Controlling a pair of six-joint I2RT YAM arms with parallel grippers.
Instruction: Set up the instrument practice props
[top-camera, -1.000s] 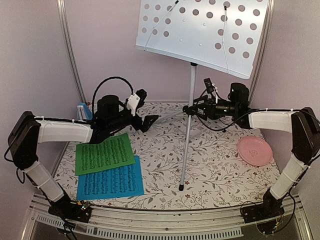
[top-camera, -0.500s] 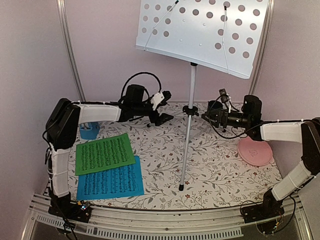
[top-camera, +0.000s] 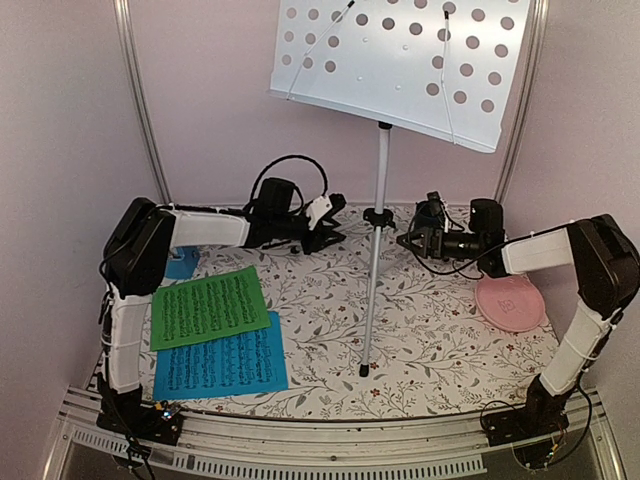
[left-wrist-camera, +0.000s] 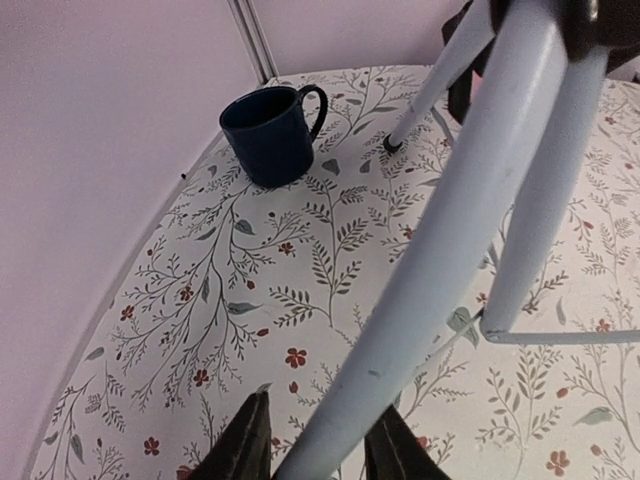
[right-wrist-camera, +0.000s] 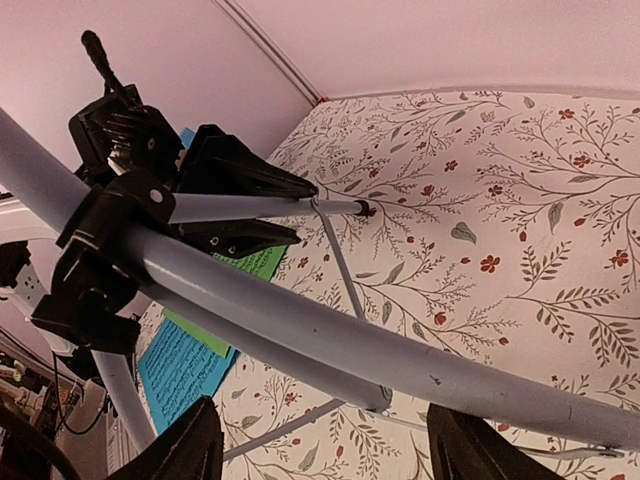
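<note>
1. The music stand (top-camera: 375, 260) is standing upright on its tripod mid-table (top-camera: 450, 340). The green sheet (top-camera: 208, 306) and blue sheet (top-camera: 220, 365) are lying flat to its left.
2. The left tool (left-wrist-camera: 320, 445) is straddling a stand leg (left-wrist-camera: 430, 260), with a finger sitting close on each side. I cannot tell whether they are pinching it. The leg's long axis is running straight away from the tool, toward the hub.
3. The right tool (right-wrist-camera: 330, 440) is hanging open just right of the stand, gripping nothing.
4. The left arm is looking nearer to a hold.
</note>
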